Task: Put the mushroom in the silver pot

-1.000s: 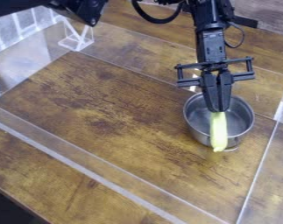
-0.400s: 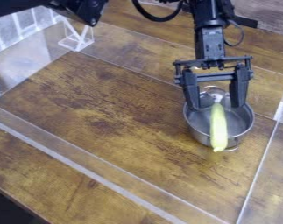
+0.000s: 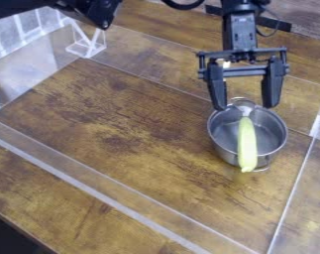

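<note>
With its dark tip toward the near rim, the mushroom (image 3: 247,144) lies lengthwise in the silver pot (image 3: 229,133), 1 end reaching the rim nearest the camera. The hand (image 3: 246,103) is above the pot's far part, wide open, its 2 fingers apart and holding nothing. The pot sits on the wooden desk (image 3: 109,129), near the right edge of the view, with a clear panel (image 3: 301,189) just to its right. Bare wood stretches left of the pot to a long transparent strip (image 3: 83,187) running diagonally along the desk's near left side. A clear bin (image 3: 24,40) stands at the far left.
</note>
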`<state>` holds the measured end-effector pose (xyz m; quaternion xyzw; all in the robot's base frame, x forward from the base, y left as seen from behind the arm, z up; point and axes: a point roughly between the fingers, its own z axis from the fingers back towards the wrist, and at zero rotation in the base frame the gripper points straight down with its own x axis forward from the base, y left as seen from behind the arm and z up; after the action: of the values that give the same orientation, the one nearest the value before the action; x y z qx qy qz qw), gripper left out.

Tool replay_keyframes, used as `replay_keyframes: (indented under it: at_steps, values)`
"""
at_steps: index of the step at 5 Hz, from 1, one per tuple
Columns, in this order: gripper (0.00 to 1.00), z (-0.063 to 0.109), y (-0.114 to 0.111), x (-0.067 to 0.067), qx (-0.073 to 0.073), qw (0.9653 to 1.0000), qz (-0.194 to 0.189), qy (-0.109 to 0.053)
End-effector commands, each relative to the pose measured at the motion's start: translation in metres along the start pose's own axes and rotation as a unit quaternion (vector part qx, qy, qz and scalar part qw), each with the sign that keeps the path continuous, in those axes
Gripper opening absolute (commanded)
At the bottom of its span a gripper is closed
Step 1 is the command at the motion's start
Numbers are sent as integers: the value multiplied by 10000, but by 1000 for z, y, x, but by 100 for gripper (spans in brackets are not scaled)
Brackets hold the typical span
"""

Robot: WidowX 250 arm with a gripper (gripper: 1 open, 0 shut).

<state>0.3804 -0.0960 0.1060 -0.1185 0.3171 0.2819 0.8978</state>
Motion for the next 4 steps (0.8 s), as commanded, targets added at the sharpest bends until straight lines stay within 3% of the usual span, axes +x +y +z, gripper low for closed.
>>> replay_keyframes:
  at_steps: [1,4]
  values:
    - [100,47,4,-47,-351,9968,-376,-607]
    - [100,65,15,-60,-416,9953,-440,-760]
